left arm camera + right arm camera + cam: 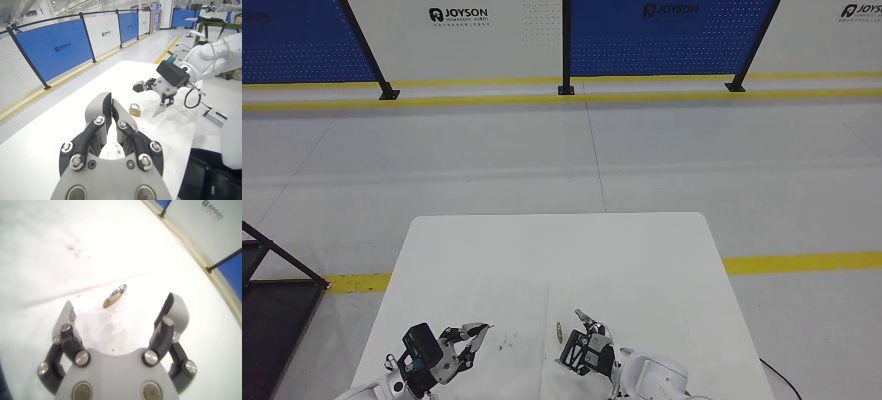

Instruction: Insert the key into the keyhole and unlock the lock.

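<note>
while the padlock (135, 110) sits at nine o'clock from the right gripper (147, 101), that gripper gapes wide, likely to brace it; the left gripper (111, 98) is pinched together.

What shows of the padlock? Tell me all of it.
The padlock has a brass-coloured, squarish body and a shiny silver metal shackle, which looks closed. It appears to stand upright on its base, shackle on top, on the white table, between the two arms. Only the table touches it: the open right gripper hangs close beside it, apart. Its keyhole cannot be seen.
</note>
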### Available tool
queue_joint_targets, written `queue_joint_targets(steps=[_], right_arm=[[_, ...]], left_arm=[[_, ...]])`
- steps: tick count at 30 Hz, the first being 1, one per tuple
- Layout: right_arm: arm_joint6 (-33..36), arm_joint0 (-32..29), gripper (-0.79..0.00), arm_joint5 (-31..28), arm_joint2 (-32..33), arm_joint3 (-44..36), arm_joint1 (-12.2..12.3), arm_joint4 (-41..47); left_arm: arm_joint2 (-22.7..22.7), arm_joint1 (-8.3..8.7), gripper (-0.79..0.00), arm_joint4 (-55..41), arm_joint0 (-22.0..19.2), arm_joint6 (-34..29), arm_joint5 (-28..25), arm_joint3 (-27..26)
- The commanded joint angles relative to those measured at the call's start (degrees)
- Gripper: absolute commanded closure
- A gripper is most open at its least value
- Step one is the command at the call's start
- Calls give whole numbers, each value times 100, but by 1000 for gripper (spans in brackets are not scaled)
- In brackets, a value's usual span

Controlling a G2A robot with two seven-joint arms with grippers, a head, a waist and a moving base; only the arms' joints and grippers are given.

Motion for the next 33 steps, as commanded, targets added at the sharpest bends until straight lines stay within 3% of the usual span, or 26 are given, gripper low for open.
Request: queue_joint_targets(steps=[1, 12, 17, 19, 21, 27, 31, 33], right_arm=[[-21, -3, -785, 295, -73, 37, -34, 99], [125, 368, -785, 903, -546, 591, -242, 498], [119, 515, -560, 1009, -706, 799, -312, 572], [80, 539, -536, 1049, -766, 876, -326, 512], [42, 557, -397, 1082, -816, 943, -339, 471], [-15, 631, -286, 1115, -872, 1073, -373, 557], [-70, 652, -166, 1133, -883, 1106, -380, 562], [-85, 654, -52, 1133, -881, 1106, -378, 554]], left_arm=[[0, 0, 0, 0, 0, 0, 0, 0], [0, 0, 0, 0, 0, 0, 0, 0], [0, 0, 0, 0, 0, 0, 0, 0], [0, 0, 0, 0, 0, 0, 0, 0], [0, 0, 0, 0, 0, 0, 0, 0], [0, 0, 0, 0, 0, 0, 0, 0], [0, 0, 0, 0, 0, 0, 0, 0], [0, 0, 0, 0, 0, 0, 0, 0]])
